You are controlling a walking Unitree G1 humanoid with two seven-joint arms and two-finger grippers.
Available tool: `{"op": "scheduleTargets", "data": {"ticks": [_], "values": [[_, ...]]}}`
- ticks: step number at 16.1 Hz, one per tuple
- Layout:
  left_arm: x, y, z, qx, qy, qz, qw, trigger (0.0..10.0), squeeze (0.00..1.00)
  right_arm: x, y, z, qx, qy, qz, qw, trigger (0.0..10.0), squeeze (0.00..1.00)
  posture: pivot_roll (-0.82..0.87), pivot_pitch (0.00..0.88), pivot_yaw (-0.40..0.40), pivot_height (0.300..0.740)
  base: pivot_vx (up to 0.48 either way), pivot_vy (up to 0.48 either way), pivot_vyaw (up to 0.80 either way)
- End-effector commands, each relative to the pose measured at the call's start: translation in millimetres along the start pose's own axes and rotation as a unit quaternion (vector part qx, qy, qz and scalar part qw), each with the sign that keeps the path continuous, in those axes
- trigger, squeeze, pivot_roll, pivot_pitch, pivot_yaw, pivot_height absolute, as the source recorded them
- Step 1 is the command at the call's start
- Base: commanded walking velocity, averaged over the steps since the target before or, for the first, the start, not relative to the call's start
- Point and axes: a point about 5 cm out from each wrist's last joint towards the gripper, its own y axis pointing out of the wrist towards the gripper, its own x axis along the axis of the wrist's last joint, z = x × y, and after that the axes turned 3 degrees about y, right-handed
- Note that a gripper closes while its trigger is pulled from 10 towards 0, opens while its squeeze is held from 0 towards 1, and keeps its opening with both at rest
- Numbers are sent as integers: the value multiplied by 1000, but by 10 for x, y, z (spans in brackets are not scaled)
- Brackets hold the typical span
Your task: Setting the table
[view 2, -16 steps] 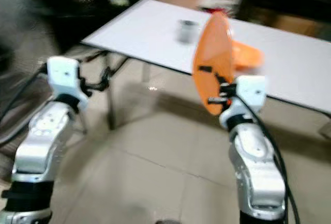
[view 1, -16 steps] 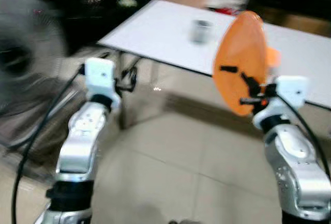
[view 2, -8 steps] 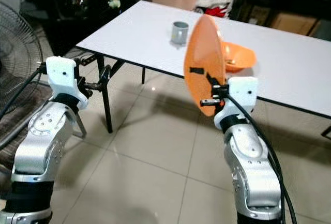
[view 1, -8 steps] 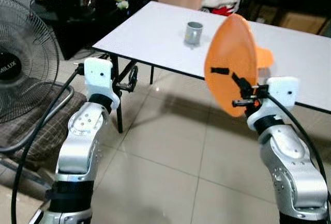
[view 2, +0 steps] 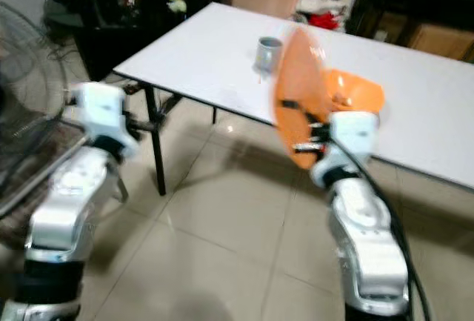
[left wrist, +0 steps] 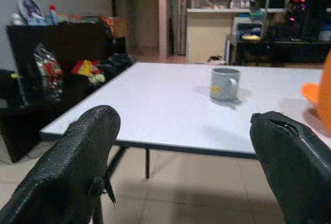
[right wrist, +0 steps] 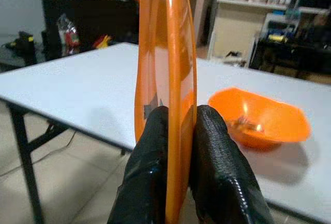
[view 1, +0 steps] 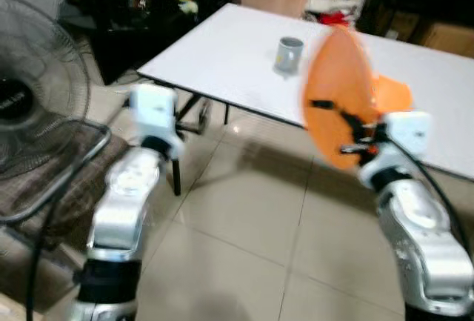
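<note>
Nearest, the right claw (right wrist: 178, 146) pinches an orange plate (view 1: 337, 95) by its rim, held upright on edge, short of the white bench (view 1: 229, 54). The left claw (left wrist: 186, 146) gapes wide, holding nothing. Farther, on the bench, an orange bowl (right wrist: 258, 118) lies ahead of the plate, with a grey mug (view 1: 289, 53) far left.

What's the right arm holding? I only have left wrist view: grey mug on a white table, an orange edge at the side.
Observer: The right gripper is shut on an orange plate, held on edge.
Operator: Anything else orange on the table?
Observer: Yes, an orange bowl sits on the white table, beyond the plate, with something small inside that I can't identify.
Operator: Is the plate over the table yet?
Observer: Head views suggest not; the arm is over floor tiles, short of the near edge. The mug stands farther back.
</note>
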Motion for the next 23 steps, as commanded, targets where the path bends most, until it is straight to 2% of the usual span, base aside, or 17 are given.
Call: {"op": "scheduleTargets", "data": {"ticks": [1, 23], "values": [[24, -14, 85, 12, 9, -3, 1000, 10000, 0, 137, 5, 89, 22, 2, -35, 999, 10000, 0, 25, 0, -56, 740, 311, 0, 0], [33, 17, 79, 5, 14, -6, 1000, 10000, 0, 148, 32, 119, 33, -9, -42, 999, 10000, 0, 28, 0, -56, 740, 300, 0, 0]]}}
